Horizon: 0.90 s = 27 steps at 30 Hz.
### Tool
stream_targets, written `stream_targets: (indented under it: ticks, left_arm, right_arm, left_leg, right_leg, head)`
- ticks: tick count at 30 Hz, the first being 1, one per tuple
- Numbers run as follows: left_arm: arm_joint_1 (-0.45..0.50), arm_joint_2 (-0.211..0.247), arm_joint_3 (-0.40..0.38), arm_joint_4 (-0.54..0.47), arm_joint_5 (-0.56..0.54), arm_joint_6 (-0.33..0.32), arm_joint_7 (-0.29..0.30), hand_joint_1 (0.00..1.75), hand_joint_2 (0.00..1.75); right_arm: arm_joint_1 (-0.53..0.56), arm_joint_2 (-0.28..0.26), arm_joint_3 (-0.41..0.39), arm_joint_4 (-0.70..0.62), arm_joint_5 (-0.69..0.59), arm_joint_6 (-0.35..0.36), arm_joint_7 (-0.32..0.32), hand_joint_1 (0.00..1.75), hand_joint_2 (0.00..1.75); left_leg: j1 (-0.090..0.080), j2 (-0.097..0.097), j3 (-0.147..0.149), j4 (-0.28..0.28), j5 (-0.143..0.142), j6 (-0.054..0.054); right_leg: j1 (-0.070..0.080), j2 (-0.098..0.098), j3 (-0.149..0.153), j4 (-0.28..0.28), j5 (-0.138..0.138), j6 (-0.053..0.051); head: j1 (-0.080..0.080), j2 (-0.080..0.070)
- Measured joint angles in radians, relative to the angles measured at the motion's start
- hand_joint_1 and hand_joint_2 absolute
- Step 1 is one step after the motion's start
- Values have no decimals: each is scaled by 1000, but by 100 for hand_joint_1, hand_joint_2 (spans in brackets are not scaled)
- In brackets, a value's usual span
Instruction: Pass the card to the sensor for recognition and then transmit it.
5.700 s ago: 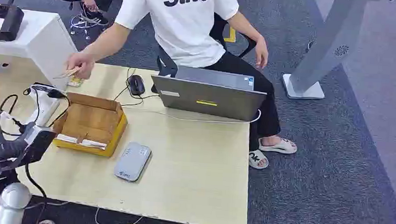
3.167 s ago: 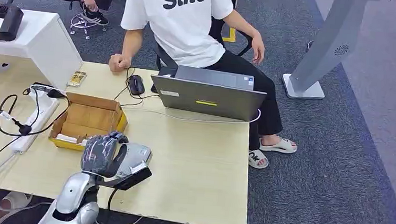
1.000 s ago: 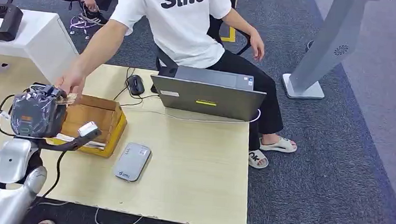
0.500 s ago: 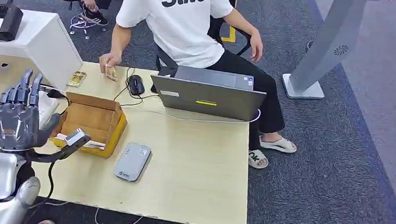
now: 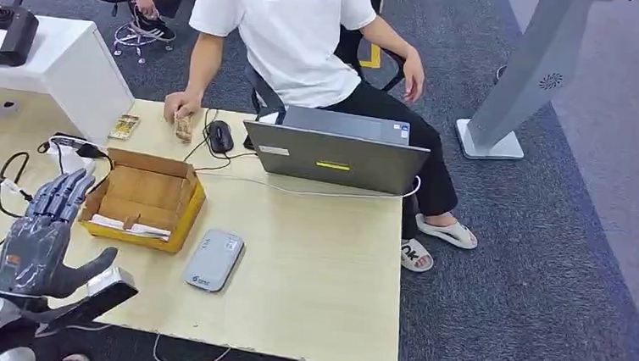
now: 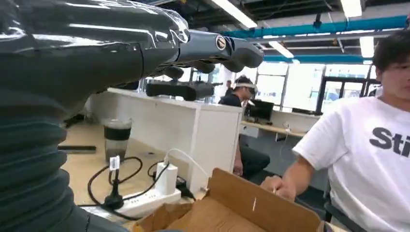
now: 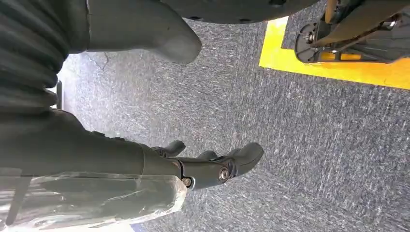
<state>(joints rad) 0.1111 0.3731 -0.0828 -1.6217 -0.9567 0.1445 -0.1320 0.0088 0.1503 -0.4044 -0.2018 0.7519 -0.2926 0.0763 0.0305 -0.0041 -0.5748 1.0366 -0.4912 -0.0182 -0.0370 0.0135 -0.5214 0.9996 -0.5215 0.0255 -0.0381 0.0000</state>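
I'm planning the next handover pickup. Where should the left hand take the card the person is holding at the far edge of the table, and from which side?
A judgement: the person's hand covers the card's far end, so pinch its free near end. Bring the left hand, now open, in from the robot's side, above the cardboard box. The card's exact tilt is too small to tell.
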Motion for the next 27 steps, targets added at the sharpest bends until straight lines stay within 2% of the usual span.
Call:
stream_targets:
  ticks: [7,11,18,23,27]
  left_arm:
    - [13,53,15,-8,-13,-62,38,0,175]
    - [4,78,15,2,-131,-51,107,0,175]
    - [-66,81,8,98,-264,-44,152,0,175]
    - [-101,78,0,153,-286,-37,155,0,175]
    - [-147,60,-27,233,-322,-4,147,0,175]
  right_arm:
    - [-1,2,-14,0,27,2,5,0,175]
    - [-2,2,-14,0,45,3,18,0,175]
    - [-4,2,-14,0,71,15,28,0,175]
    - [-5,2,-14,0,79,21,29,0,175]
    - [-10,3,-14,0,97,22,27,0,175]
  left_leg:
    - [0,0,0,0,0,0]
    - [0,0,0,0,0,0]
    - [0,0,0,0,0,0]
    - [0,0,0,0,1,0]
    - [0,-1,0,0,1,0]
  right_leg:
    - [0,0,0,0,0,0]
    - [0,0,0,0,0,0]
    - [0,0,0,0,1,-1]
    - [0,0,0,0,1,-1]
    - [0,0,0,0,1,-1]
  head:
    - [0,0]
    - [0,0]
    - [0,0]
    - [0,0]
    - [0,0]
